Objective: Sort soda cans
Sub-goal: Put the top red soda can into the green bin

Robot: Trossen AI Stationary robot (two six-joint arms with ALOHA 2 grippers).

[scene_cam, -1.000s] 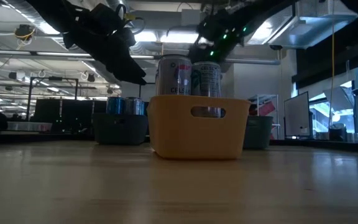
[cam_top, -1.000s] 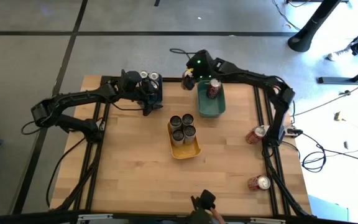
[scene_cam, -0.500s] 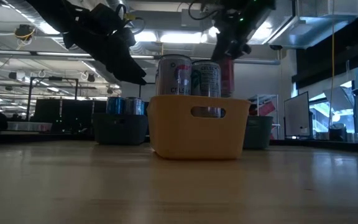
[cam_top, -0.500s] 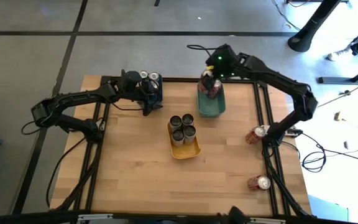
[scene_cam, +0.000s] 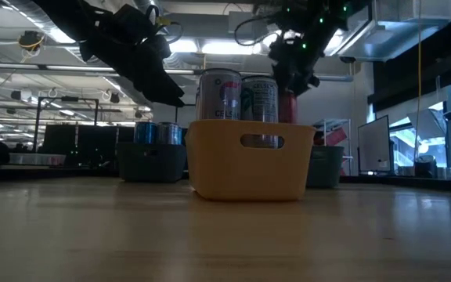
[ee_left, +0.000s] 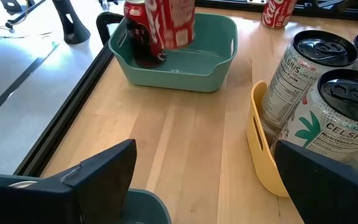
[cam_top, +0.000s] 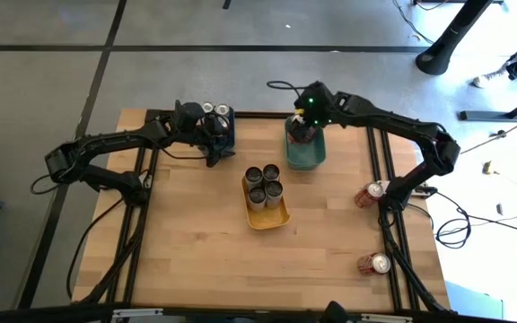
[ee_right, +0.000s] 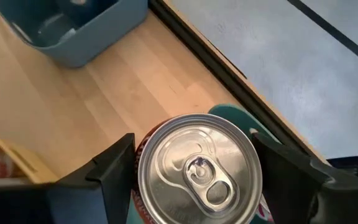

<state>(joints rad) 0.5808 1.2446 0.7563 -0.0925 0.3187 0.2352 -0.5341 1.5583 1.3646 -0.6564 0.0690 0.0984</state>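
Looking straight down, the right gripper [cam_top: 305,126] was seen over the teal bin [cam_top: 305,154] at the far side of the table [cam_top: 187,233], though what it carried was partly hidden under its own wrist. That was supplied by the right wrist view, where the two dark fingers [ee_right: 114,168] were closed against the sides of a red can [ee_right: 196,169], its silver top facing the camera. In the left wrist view the same can was shown held upright above the bin's far end, and a second red can [ee_left: 143,38], hidden in the high view, was seen standing inside the bin behind it.

The yellow bin [cam_top: 275,217] at the table's centre was seen to hold four pale Celsius cans [cam_top: 264,184], upright and packed at its far end. A dark blue bin [cam_top: 221,136] at the far edge held two cans [cam_top: 215,110]; the left gripper [cam_top: 212,154] hung beside it with its fingers spread wide and nothing between them.

Two more red cans [cam_top: 372,193] were seen standing upright by the table's right edge, well apart from each other.
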